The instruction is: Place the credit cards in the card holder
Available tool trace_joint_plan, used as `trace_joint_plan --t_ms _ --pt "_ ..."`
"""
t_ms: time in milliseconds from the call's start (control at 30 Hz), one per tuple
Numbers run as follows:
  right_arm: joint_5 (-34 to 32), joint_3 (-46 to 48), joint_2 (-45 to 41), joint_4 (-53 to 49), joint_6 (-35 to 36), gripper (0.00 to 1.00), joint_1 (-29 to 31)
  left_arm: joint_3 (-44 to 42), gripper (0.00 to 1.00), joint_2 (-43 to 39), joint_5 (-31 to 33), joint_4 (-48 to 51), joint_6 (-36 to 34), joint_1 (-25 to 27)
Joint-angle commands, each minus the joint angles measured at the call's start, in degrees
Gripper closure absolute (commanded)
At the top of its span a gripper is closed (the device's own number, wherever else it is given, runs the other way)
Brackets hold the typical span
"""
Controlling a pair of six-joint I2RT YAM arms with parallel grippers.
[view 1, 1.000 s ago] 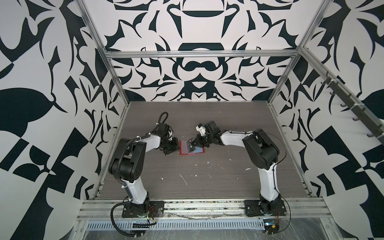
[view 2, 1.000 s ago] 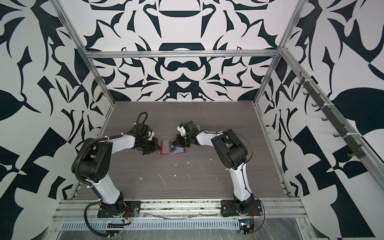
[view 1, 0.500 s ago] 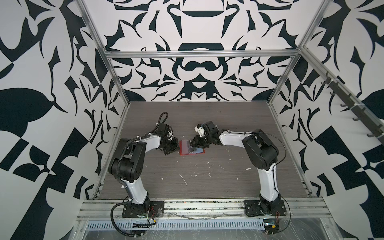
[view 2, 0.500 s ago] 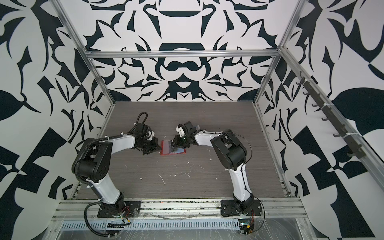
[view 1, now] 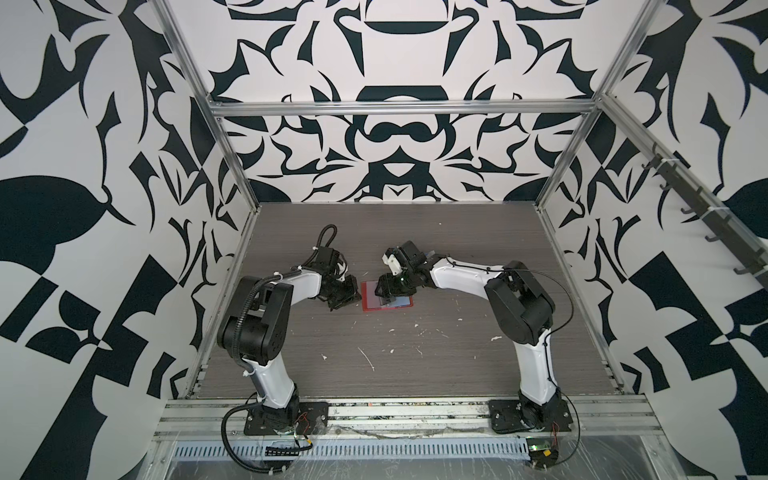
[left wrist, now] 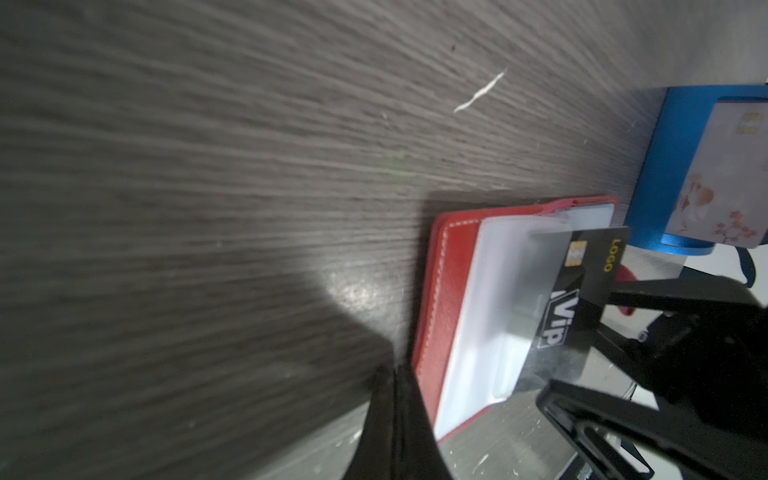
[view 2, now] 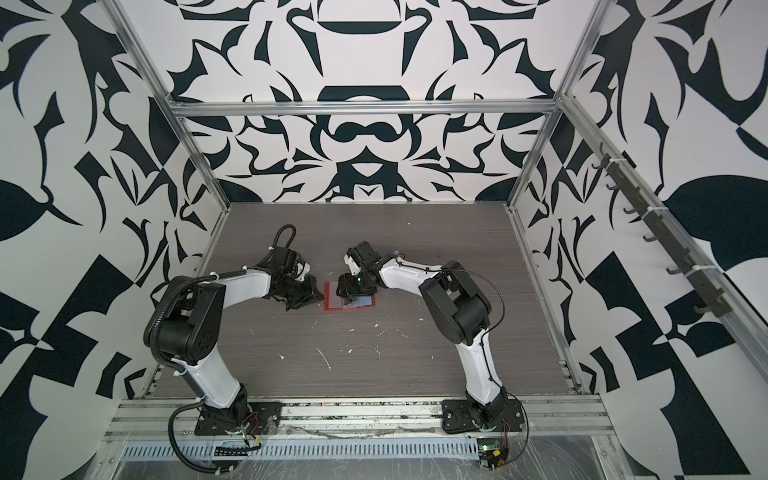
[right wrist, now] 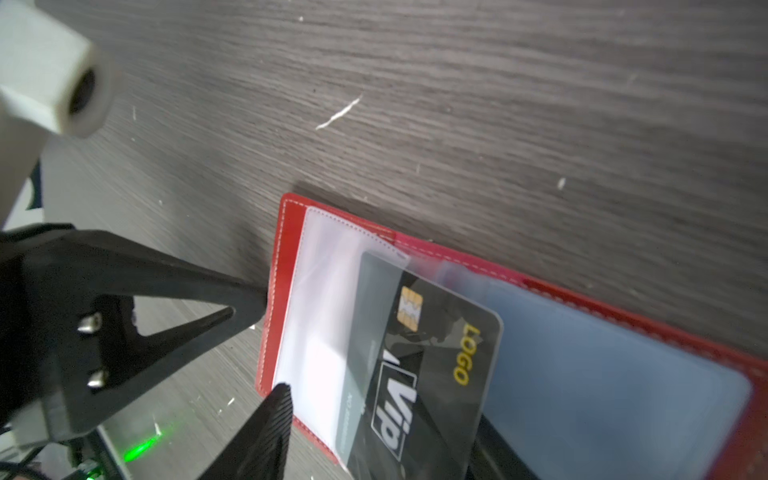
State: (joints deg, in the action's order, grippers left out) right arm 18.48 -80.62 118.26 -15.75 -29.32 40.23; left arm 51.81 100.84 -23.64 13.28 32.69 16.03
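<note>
Partway there: light blue card (right wrist: pixel 602 395) pocketed in the open card holder (right wrist: pixel 286 266) on the desk (right wrist: pixel 498 104), black card (right wrist: pixel 436 374) only half in, askew. Right end effector (left wrist: pixel 582 345) released, jaws apart around it; left end effector (left wrist: pixel 392 374) clenched empty, tip against the holder's edge. Seemingly left: seating black card, fetching white card (left wrist: pixel 727 187) from blue rack (left wrist: pixel 665 166).

The card holder (view 1: pixel 368 296) lies open on the table (view 1: pixel 415 357), a card (right wrist: pixel 428 365) partway inside its pocket; a rack (left wrist: pixel 665 166) stands just beside it.

Red stitched leather-look card holder (right wrist: pixel 286 249), glossy clear plastic pockets (right wrist: pixel 320 291); glossy black plastic VIP card (right wrist: pixel 436 361); matt grey wood-grain tabletop (right wrist: pixel 498 104).
</note>
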Motion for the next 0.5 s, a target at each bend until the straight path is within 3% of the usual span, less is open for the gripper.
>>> trace_joint_plan --t_ms 0,333,467 --pt "-6.47 -1.84 -1.90 -7.82 2.65 0.35 0.56 -1.75 1.00 0.16 1.33 3.07 -0.87 -0.04" --pt "-7.75 -2.45 -1.12 -8.94 2.21 0.36 1.08 -1.76 1.00 -1.08 -0.06 2.47 -1.30 0.05" --pt "-7.76 -1.83 -0.51 -8.68 1.48 0.38 1.04 -2.65 0.80 -1.42 -3.21 -0.18 -0.83 0.05"
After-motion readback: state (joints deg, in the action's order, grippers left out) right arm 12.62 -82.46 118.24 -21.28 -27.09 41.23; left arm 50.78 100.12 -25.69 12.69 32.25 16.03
